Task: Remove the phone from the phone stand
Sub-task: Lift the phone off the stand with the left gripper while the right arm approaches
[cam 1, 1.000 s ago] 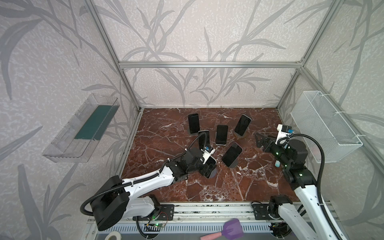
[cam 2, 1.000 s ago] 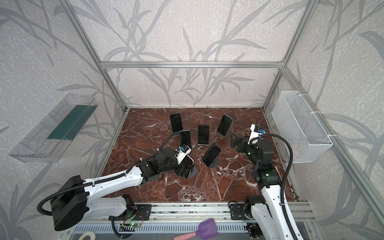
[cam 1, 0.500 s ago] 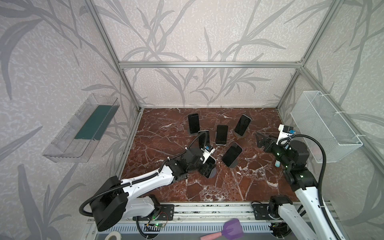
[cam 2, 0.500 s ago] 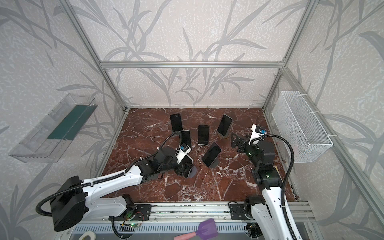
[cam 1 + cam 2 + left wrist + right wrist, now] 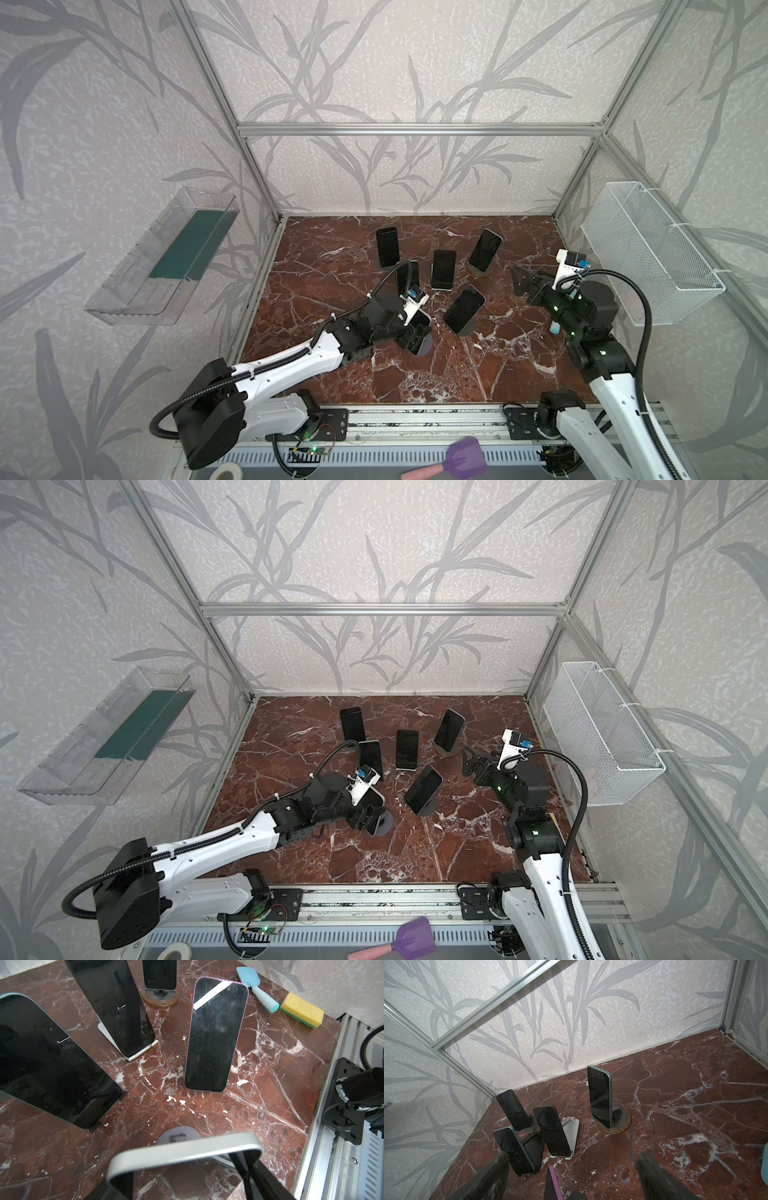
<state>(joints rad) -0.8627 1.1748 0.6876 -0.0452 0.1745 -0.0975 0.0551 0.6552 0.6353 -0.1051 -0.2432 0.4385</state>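
The phone (image 5: 185, 1151), with a silver edge, stands over the grey round phone stand (image 5: 178, 1136) near the front middle of the marble floor. My left gripper (image 5: 415, 338) is shut on it. In the left wrist view its dark fingers (image 5: 247, 1165) press both sides of the phone just below the top edge. I cannot tell whether the phone still rests on the stand (image 5: 424, 350). My right gripper (image 5: 521, 282) hangs open at the right, above the floor, with nothing between its fingers (image 5: 654, 1176). It points toward the other phones.
Several other dark phones lean on stands behind, the nearest pink-edged (image 5: 463, 309), another on a wood-rimmed base (image 5: 484, 249). A blue spatula (image 5: 257, 989) and yellow sponge (image 5: 301, 1009) lie at the right edge. A wire basket (image 5: 648, 249) and clear shelf (image 5: 166, 257) hang on the walls.
My left gripper's jaws have narrowed onto the phone; the arm has barely shifted. The right arm has moved slightly and stays open.
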